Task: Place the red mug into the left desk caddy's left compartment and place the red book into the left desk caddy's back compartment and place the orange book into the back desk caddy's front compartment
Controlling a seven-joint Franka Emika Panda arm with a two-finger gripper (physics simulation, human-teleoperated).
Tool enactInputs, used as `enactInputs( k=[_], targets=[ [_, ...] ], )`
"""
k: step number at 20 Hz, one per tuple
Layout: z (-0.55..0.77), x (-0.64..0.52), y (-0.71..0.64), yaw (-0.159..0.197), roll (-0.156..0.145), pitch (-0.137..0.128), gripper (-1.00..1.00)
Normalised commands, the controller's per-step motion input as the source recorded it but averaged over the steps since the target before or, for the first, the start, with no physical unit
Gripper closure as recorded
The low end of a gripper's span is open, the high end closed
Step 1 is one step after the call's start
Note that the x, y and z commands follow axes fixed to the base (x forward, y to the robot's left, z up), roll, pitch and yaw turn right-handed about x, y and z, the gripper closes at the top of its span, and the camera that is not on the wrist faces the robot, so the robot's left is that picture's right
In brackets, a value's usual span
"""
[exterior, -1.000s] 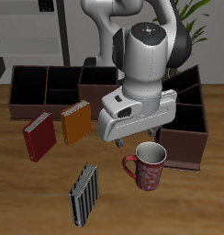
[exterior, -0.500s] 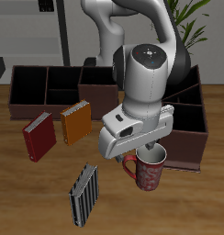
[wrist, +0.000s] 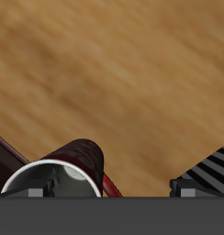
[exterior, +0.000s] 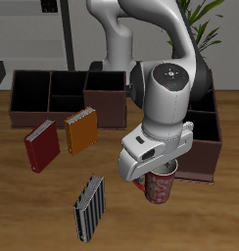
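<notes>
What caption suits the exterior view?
Gripper lowered over the red mug beside the left desk caddy; red book and orange book lie untouched.

The red speckled mug (exterior: 159, 186) is parked well back from the wooden surface's (exterior: 33, 211) front edge, right under the pincer (exterior: 154, 169). The end-on maroon-brown caddy (exterior: 200, 147) sits just behind it. The black-and-grey striped book (exterior: 89, 207) is beside the mug. Farther back, the dark-red hardcover book (exterior: 41, 145) and bright-orange hardcover book (exterior: 81, 130) are found side by side, before the broadside maroon-brown caddy (exterior: 63, 96).
</notes>
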Motion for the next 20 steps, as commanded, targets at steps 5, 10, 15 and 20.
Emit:
enactInputs(
  k=[5, 10, 15, 20],
  targets=[
    [-0.21, 0.04, 0.00, 0.094, -0.027, 0.010, -1.00],
    [-0.25, -0.07, -0.01, 0.056, -0.014, 0.044, -1.00],
    [-0.22, -0.08, 0.02, 0.077, -0.022, 0.054, -1.00],
    [-0.22, -0.20, 0.20, 0.056, 0.060, 0.021, -1.00]
  ],
)
